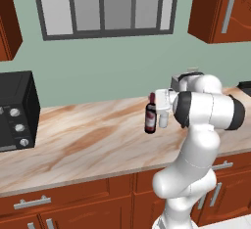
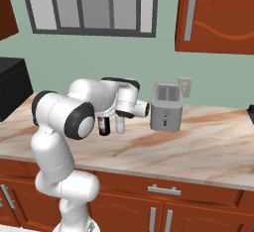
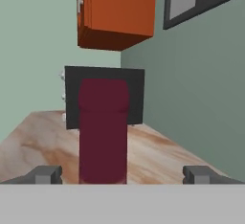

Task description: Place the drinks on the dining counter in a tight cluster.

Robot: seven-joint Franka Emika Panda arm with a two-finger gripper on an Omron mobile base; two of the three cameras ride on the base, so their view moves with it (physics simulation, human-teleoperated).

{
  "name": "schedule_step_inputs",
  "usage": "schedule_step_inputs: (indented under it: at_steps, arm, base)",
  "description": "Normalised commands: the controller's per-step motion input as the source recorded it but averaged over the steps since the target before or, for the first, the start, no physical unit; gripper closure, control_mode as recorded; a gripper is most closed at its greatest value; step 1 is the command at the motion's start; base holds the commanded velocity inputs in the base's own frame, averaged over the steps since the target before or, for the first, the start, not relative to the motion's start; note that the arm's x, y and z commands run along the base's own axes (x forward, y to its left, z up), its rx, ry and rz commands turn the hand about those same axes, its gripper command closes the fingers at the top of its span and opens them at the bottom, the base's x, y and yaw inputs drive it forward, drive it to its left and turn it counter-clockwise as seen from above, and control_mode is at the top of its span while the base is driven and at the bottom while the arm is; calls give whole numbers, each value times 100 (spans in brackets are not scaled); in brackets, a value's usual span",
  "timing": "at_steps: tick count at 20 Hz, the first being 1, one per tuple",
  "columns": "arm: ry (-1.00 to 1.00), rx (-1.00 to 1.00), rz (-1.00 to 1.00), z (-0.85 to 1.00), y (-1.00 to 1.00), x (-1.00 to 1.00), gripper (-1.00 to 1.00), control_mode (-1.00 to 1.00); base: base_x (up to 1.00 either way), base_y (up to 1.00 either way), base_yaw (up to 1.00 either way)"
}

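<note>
A dark wine bottle with a maroon label (image 1: 150, 118) (image 2: 103, 125) stands upright on a marbled counter (image 1: 88, 140) that carries a black oven and a toaster. The dining counter is out of view. My gripper (image 1: 160, 118) (image 2: 113, 123) reaches in level from the right, at the height of the bottle's neck. In the hand view the bottle (image 3: 103, 132) rises close in front, between the two spread fingertips and a little left of centre. The gripper (image 3: 123, 175) is open and neither fingertip touches the bottle.
The black oven (image 1: 17, 110) (image 3: 136, 96) stands at the counter's left end, straight ahead of the hand. A silver toaster (image 2: 165, 106) sits against the wall to the right of the arm. Wall cabinets (image 3: 117, 12) hang above.
</note>
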Motion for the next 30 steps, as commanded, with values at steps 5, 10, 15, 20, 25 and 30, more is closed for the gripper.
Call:
schedule_step_inputs:
  at_steps: [5, 10, 15, 20, 25, 30]
  arm:
    - [0, 0, 0, -2, 7, 5, -100, -100]
    - [0, 0, 0, 0, 7, 2, -100, -100]
    - [0, 0, 0, 0, 3, 0, 100, -100]
    - [0, 0, 0, 2, 0, -6, 100, -100]
    - [0, -1, 0, 18, 0, -23, 100, -100]
    - [-1, 0, 0, 27, 6, -41, 100, -100]
  base:
    - [0, 0, 0]
    - [0, 0, 0]
    - [0, 0, 0]
    - [0, 0, 0]
    - [0, 0, 0]
    - [0, 0, 0]
